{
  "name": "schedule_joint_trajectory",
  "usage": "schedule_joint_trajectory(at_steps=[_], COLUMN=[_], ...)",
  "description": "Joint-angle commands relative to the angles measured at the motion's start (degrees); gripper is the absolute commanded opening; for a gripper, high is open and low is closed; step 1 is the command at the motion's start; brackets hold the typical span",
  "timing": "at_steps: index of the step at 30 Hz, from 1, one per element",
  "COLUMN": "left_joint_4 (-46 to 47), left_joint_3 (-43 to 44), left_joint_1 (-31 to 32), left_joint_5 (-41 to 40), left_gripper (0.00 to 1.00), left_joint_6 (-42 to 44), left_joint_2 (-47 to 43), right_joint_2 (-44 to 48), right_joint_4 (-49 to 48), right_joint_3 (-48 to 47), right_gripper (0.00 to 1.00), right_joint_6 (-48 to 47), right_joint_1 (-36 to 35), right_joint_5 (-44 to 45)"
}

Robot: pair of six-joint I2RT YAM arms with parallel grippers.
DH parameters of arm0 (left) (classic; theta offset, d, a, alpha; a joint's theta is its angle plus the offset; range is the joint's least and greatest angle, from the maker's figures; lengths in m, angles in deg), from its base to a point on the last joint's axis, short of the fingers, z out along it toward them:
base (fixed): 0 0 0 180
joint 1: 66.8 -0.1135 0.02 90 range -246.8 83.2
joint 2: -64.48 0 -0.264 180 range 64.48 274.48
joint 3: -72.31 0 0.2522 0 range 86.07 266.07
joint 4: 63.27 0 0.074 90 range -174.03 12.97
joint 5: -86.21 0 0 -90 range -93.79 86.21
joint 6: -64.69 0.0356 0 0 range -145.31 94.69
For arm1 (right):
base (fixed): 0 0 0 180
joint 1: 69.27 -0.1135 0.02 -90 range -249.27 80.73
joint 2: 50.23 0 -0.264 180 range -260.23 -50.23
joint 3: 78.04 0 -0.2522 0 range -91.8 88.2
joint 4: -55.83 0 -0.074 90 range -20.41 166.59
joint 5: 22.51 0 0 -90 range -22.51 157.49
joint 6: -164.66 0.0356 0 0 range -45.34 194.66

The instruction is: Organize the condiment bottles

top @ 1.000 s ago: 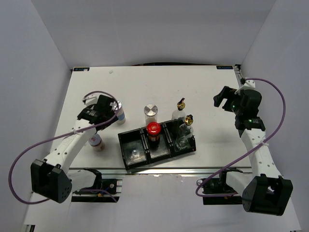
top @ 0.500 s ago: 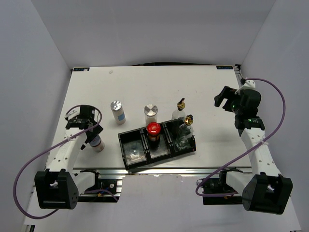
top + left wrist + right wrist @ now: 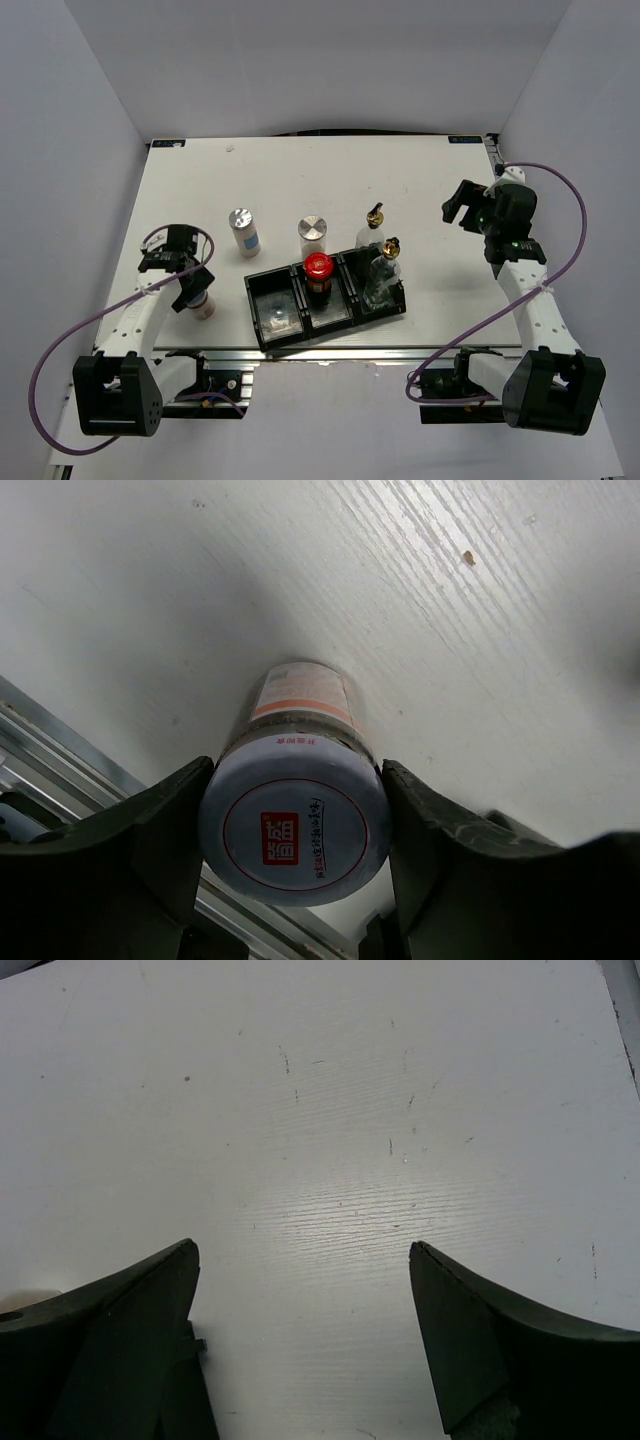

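One shaker (image 3: 293, 835): silver lid, red logo, orange-banded label; left hand (image 3: 295, 767) clamped on it; right hand (image 3: 301, 1244) wide open, empty. Black tray (image 3: 252, 300): red-lidded jar (image 3: 318, 266) in middle compartment, glass bottle (image 3: 380, 280) in right.

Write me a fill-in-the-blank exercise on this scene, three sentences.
The red-lidded jar stands in the tray's ___ compartment.
The left gripper is shut on a shaker; the right gripper hangs ___ over the table.
Away from both grippers, ___ other shakers stand outside the tray.
Missing words: middle, open, two.

Smooth metal-lidded shaker (image 3: 293, 830); grainy, matt white table (image 3: 450, 630).
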Motion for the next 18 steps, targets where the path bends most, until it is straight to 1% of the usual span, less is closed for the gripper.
schedule_joint_trajectory(at_steps=[1,2,3,5,6,8,9,10,11,12,14,15,17,18], left_joint_4=[-0.16,-0.16,-0.25,-0.16,0.28,1.25,1.51,1.77,1.69,1.86,3.18,3.53,2.83,2.39], left_joint_3=[4.40,5.45,7.90,10.89,13.95,17.40,19.24,22.74,24.43,25.92,29.27,30.24,34.52,36.03], left_joint_1=[-0.24,-0.07,1.15,3.70,7.97,13.61,19.04,21.70,23.99,29.06,34.27,38.99,43.42,47.53], left_joint_5=[2.32,2.58,2.15,1.01,-0.65,-3.29,-4.26,-5.14,-5.76,-6.46,-9.00,-9.62,-11.02,-11.38], left_gripper=[0.20,0.18,0.14,0.10,0.09,0.09,0.09,0.05,0.02,0.00,0.00,0.00,0.00,0.00], left_joint_6=[1.83,2.27,2.27,1.92,1.83,1.48,1.83,2.44,3.23,3.94,5.69,6.40,8.85,9.56], left_joint_2=[-2.30,-2.47,-2.74,-3.00,-2.91,-2.30,-1.69,-0.03,0.86,1.74,4.19,5.25,8.66,9.82], right_joint_2=[0.49,0.67,0.67,0.32,0.14,-0.21,-0.30,-0.21,-0.12,-0.03,0.40,0.58,0.67,0.84], right_joint_4=[-1.03,-0.95,-0.77,1.41,2.04,2.65,2.75,2.66,2.57,2.31,2.04,1.87,2.22,2.39], right_joint_3=[-1.93,-1.93,-1.93,-2.72,-2.89,-2.98,-2.98,-2.90,-2.72,-2.72,-2.46,-2.46,-2.63,-2.63], right_gripper=[0.89,0.89,0.89,0.89,0.90,0.89,0.89,0.90,0.89,0.89,0.89,0.89,0.89,0.89], right_joint_6=[0.23,0.23,0.67,2.33,2.87,4.09,4.19,4.19,4.19,4.02,3.93,3.75,3.49,3.49], right_joint_1=[0.29,0.29,0.38,1.08,1.43,3.10,3.54,3.89,4.16,4.42,4.69,4.78,4.95,5.04], right_joint_5=[-0.61,-0.44,0.87,2.98,4.47,4.40,3.18,2.56,2.03,1.33,0.97,0.71,0.44,0.44])
